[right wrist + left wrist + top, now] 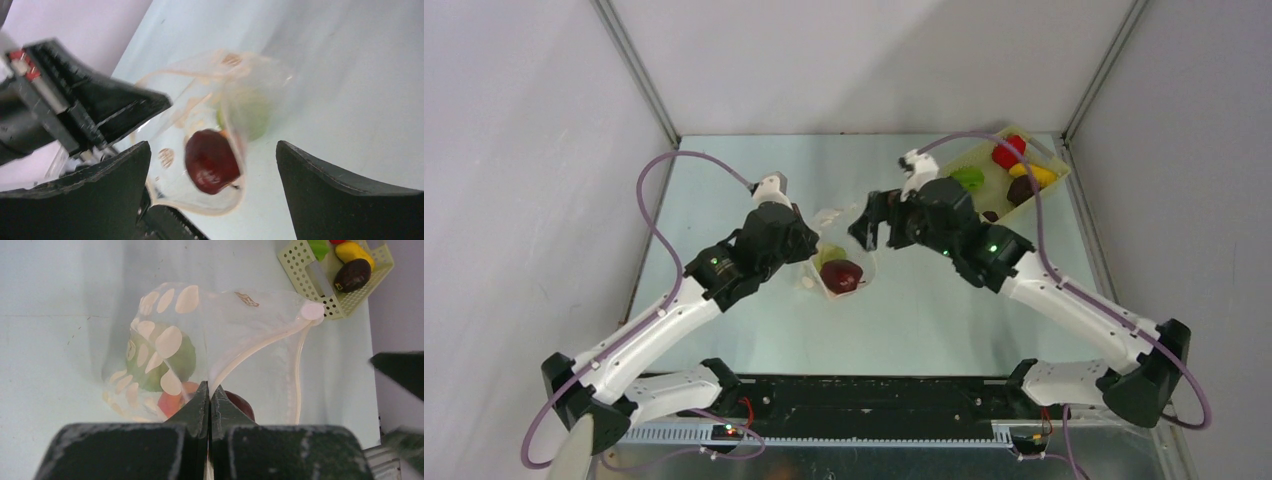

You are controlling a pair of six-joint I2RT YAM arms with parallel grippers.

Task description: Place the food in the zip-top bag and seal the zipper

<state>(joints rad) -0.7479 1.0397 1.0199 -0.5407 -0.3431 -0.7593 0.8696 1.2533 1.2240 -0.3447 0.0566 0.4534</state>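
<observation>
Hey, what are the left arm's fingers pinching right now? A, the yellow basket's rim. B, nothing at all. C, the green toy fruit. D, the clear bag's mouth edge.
D: the left wrist view shows the left fingers shut on the whitish zipper strip at the mouth of the zip-top bag.

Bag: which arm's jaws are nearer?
Left. The left jaws are shut on the bag at its mouth edge. The right jaws stand open just beside it, gripping nothing.
</observation>
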